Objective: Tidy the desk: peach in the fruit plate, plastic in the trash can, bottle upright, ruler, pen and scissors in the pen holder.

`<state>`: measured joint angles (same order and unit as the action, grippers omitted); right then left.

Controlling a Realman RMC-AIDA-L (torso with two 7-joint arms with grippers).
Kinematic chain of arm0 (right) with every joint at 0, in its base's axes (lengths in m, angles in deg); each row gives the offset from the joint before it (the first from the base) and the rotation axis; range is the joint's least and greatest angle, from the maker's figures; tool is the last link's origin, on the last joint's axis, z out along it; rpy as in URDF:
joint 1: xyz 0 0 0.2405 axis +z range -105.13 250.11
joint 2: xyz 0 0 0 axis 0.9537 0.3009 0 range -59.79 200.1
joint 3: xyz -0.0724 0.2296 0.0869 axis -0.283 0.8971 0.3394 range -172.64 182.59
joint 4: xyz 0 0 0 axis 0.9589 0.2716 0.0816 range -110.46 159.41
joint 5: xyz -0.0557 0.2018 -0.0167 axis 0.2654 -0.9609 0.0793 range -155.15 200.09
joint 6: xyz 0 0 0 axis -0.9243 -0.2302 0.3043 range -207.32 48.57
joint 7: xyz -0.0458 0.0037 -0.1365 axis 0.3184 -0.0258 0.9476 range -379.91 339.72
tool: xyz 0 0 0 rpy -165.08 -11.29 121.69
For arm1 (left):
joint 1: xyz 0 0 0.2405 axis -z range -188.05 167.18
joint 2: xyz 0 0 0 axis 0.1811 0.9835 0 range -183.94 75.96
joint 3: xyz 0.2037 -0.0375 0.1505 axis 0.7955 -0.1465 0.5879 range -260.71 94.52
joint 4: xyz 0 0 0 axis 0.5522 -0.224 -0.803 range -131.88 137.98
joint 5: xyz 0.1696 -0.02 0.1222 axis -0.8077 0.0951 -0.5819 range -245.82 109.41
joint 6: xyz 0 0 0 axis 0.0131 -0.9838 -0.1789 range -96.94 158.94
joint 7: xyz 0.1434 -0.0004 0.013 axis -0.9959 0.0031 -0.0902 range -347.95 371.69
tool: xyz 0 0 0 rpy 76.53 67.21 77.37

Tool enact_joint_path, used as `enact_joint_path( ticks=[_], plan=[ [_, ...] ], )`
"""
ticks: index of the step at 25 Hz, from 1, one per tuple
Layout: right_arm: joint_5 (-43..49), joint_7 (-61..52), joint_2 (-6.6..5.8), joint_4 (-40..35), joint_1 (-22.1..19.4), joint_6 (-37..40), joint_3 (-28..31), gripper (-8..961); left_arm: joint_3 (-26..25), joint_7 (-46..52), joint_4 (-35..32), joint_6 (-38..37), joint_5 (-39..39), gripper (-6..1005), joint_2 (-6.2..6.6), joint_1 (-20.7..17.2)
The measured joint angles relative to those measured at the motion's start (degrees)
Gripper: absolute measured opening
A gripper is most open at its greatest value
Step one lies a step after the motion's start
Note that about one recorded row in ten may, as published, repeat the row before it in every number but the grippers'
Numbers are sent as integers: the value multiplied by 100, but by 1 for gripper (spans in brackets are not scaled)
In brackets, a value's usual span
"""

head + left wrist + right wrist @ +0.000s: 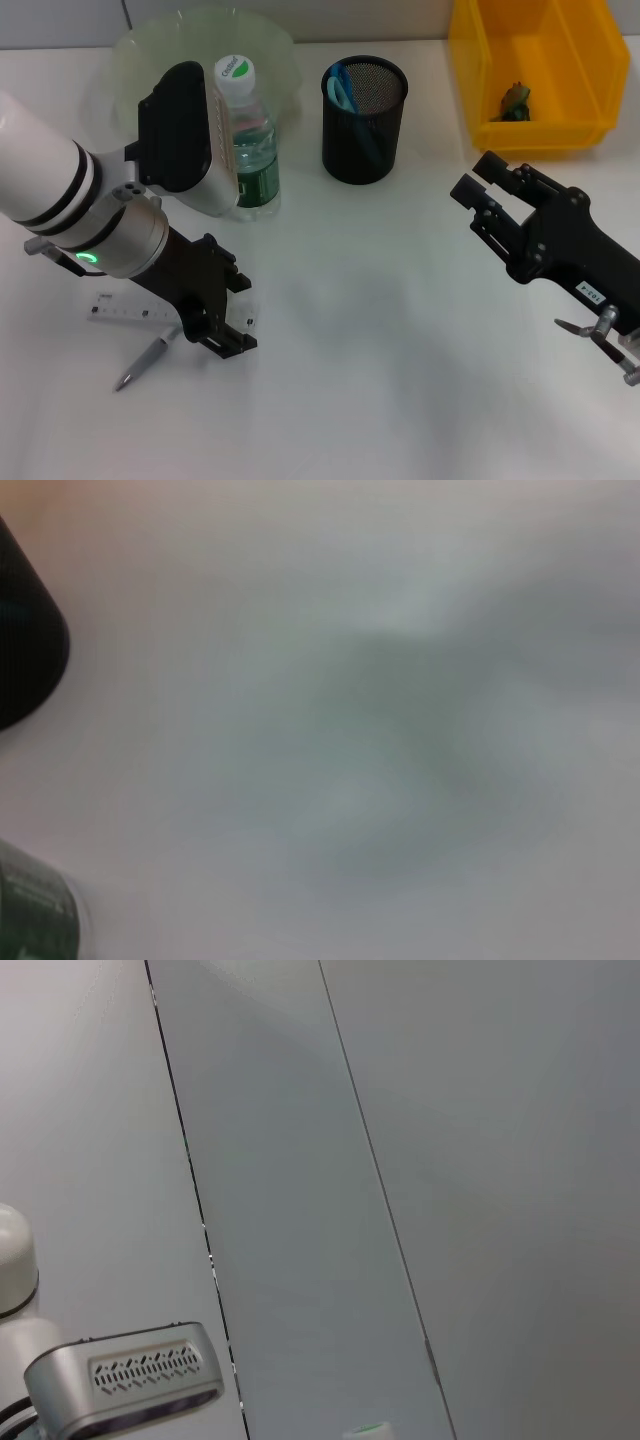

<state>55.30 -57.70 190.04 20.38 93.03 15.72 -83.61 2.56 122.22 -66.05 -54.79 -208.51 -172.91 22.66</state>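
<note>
nearest the head camera, the black pincer of the left arm hangs low over the white tabletop [400, 380] at about eight o'clock. under it lie a clear plastic ruler [120, 314] and a grey pen [146, 362], the pen just below the ruler and angled toward seven o'clock. the left wrist camera [205, 150] reaches up toward eleven o'clock and sits against the clear plastic bottle with a white cap and green label [250, 150], which stands upright just in front of the pale green ruffled fruit plate [140, 50]. the left pincer's fingers stand open, holding nothing.

the right pincer [480, 185] hovers at three o'clock, fingers parted a little and holding nothing, pointing toward the black mesh pen holder [364, 120] at twelve o'clock, which already carries something blue. the yellow plastic bin [535, 70] at one o'clock holds a small dark scrap. no peach shows in any view.

the risks, as i judge them: the bottle stands touching the left wrist camera, so any sideways drag could tip it over, or shove it into the plate's rim. the left pincer hangs so close over ruler and pen that a low sweep might scatter them. both lie flat, so a grasp could slip. the pen holder is light and narrow, so a long ruler dropped in crooked may topple it.
</note>
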Motion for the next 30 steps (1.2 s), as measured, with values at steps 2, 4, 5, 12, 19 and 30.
enact_joint_path(
  ticks=[2,4,5,12,19,30],
  plan=[
    [-11,0,0,-4,5,0,0,400,1,-15,70,16,-17,722,0,23],
    [-18,-1,0,-5,21,-8,0,400,3,-16,158,39,-39,722,0,56],
    [-19,-6,0,-5,32,-19,0,400,3,-17,196,59,-45,722,0,68],
    [-25,-71,0,-4,110,-110,0,400,4,-22,250,178,-61,722,0,84],
    [-40,-133,0,-3,149,-144,29,400,3,-30,503,223,-129,722,0,222],
    [-50,-167,0,-11,196,-212,35,400,19,-79,553,229,-147,665,0,253]
  ],
)
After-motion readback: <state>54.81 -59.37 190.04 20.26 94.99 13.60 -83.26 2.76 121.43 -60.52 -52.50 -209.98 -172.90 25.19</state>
